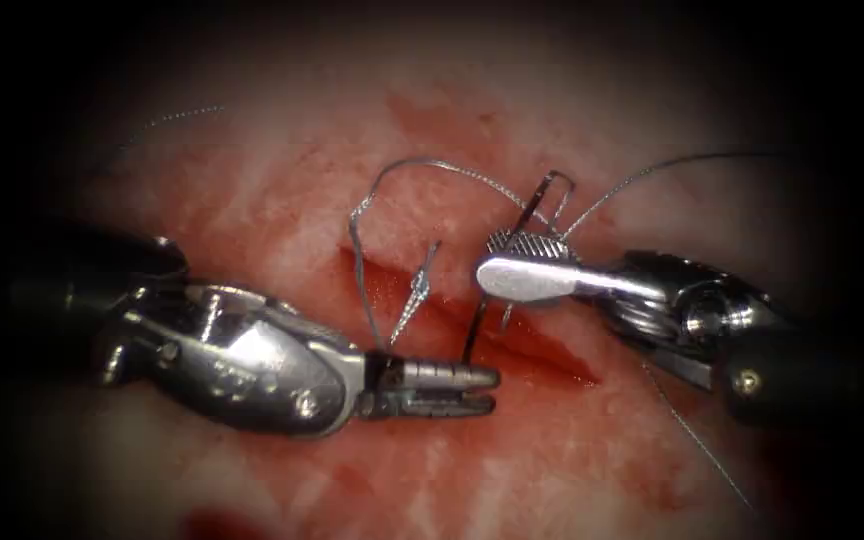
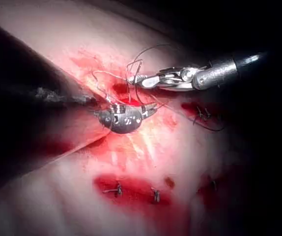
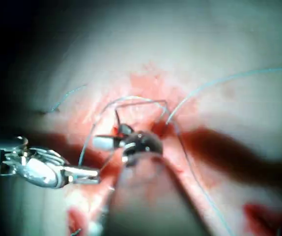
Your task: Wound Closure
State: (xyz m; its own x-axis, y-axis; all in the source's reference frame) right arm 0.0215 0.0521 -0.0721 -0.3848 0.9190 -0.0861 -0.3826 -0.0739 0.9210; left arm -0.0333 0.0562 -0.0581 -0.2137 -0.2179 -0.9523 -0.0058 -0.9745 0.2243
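Note:
The tissue has an open cut running from the middle down to the right. My right tool comes in over the cut's right side, its jaws shut on the curved needle near mid-curve. The needle's upper part rises above the jaws; its lower part passes over the cut to my left tool's jaws, and I cannot tell whether the tip is in tissue. Thread arches from the needle's upper end over the left side. My left tool lies just below the needle's lower end, jaws slightly open, holding nothing. The right wrist view shows the right tool.
Red fluid stains the tissue around the cut. A strand of thread runs up to the right and another trails down to the right. The left wrist view shows earlier stitches in other cuts.

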